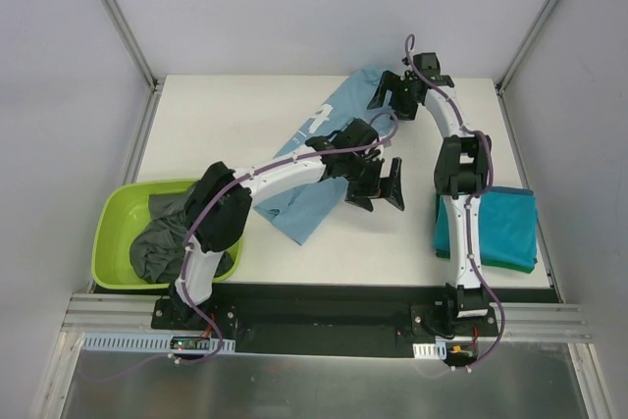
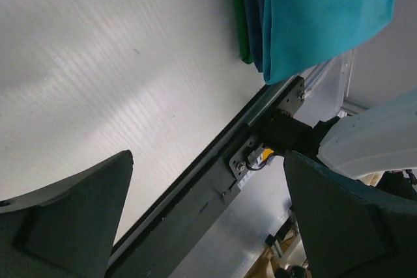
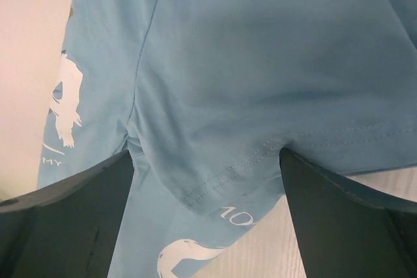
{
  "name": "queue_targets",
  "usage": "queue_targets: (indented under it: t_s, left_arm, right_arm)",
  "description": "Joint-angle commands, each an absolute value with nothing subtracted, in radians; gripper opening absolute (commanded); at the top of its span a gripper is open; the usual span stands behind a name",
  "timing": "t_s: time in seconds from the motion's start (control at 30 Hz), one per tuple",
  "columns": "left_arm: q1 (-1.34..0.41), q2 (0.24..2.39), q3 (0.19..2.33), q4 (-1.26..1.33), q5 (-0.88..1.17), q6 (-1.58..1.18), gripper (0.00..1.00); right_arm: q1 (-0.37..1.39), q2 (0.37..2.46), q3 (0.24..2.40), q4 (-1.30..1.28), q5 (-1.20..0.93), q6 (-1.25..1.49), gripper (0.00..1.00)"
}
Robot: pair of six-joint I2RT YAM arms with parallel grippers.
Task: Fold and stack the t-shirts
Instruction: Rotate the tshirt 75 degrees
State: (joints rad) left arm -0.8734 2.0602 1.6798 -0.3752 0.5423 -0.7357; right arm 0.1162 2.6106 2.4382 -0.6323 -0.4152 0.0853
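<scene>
The light blue t-shirt [image 1: 299,208] lies diagonally across the middle of the worktop [image 1: 226,125]. The right fingers [image 3: 339,226] are spread apart over its far end, gripping nothing. The left fingers [image 1: 394,186], also wide apart and empty, hang just beside its right edge. A folded teal t-shirt [image 1: 505,228] rests at the right. Dark grey t-shirts [image 1: 157,242] lie in the lime-green tub [image 1: 113,233].

Light blue t-shirt [image 1: 319,169] white print; teal t-shirt [image 1: 505,228]; dark grey t-shirts [image 1: 162,242]; lime-green tub [image 1: 113,233]

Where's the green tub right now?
In the top view, the lime-green tub sits at the near left corner of the table, left of the light blue shirt, with dark grey shirts inside.
</scene>
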Motion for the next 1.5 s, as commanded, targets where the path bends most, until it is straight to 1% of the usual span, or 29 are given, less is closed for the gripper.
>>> queue_targets:
  t_s: [0.0,0.13,0.23,0.27,0.33,0.4,0.47,0.6,0.7,0.77,0.9,1.0,1.07,1.13,1.2,1.23,1.33,1.4,1.43,1.47]
  left_arm:
    - [-0.842,1.897,1.599,-0.377,0.456,-0.720,0.99]
    - [-0.812,1.673,1.423,-0.387,0.272,-0.637,0.99]
    - [-0.682,1.499,1.231,-0.393,0.258,-0.647,0.99]
    - [-0.619,1.420,1.144,-0.390,0.267,-0.661,0.99]
    - [-0.516,1.306,1.045,-0.400,0.232,-0.658,0.99]
    - [-0.460,1.199,0.984,-0.414,0.233,-0.658,0.99]
    - [-0.442,1.091,0.941,-0.417,0.212,-0.663,0.99]
    - [-0.433,0.939,0.878,-0.480,0.085,-0.677,0.99]
    - [-0.425,0.864,0.845,-0.546,-0.027,-0.696,0.99]
    - [-0.420,0.835,0.841,-0.581,-0.066,-0.692,0.99]
    - [-0.417,0.796,0.833,-0.632,-0.097,-0.683,0.99]
    - [-0.416,0.782,0.831,-0.652,-0.109,-0.686,0.99]
    - [-0.416,0.778,0.828,-0.657,-0.117,-0.693,0.99]
    - [-0.416,0.776,0.827,-0.664,-0.132,-0.698,0.99]
    - [-0.416,0.778,0.825,-0.666,-0.141,-0.698,0.99]
    - [-0.416,0.781,0.825,-0.667,-0.150,-0.699,0.99]
    - [-0.416,0.787,0.825,-0.678,-0.155,-0.707,0.99]
    - [-0.416,0.787,0.827,-0.680,-0.161,-0.706,0.99]
    - [-0.416,0.787,0.830,-0.686,-0.166,-0.707,0.99]
    - [-0.416,0.784,0.834,-0.690,-0.167,-0.707,0.99]
  right_arm:
    - [0.127,2.415,2.358,-0.577,-0.411,0.008,0.96]
    - [0.172,2.208,2.145,-0.574,-0.326,-0.049,0.96]
    - [0.221,2.085,2.034,-0.624,-0.276,-0.055,0.96]
    - [0.242,2.053,1.987,-0.636,-0.272,-0.048,0.96]
    - [0.302,1.978,1.872,-0.638,-0.287,-0.051,0.96]
    - [0.418,1.909,1.720,-0.603,-0.278,-0.058,0.96]
    - [0.529,1.853,1.585,-0.553,-0.303,-0.069,0.96]
    - [0.740,1.772,1.428,-0.451,-0.302,-0.103,0.96]
    - [0.868,1.781,1.398,-0.417,-0.258,-0.170,0.97]
    - [0.934,1.827,1.428,-0.451,-0.239,-0.234,0.99]
    - [1.015,1.900,1.457,-0.466,-0.180,-0.279,0.95]
    - [1.020,1.940,1.483,-0.489,-0.157,-0.261,0.86]
    - [1.022,1.957,1.486,-0.497,-0.201,-0.262,0.83]
    - [1.029,1.977,1.486,-0.494,-0.201,-0.268,0.80]
    - [1.028,2.003,1.489,-0.488,-0.183,-0.264,0.71]
    - [1.029,2.019,1.502,-0.503,-0.170,-0.256,0.68]
    - [1.029,2.045,1.494,-0.538,-0.158,-0.244,0.65]
    - [1.029,2.049,1.468,-0.554,-0.102,-0.210,0.62]
    - [1.028,2.049,1.460,-0.577,-0.063,-0.187,0.57]
    - [1.029,2.040,1.439,-0.590,-0.034,-0.167,0.55]
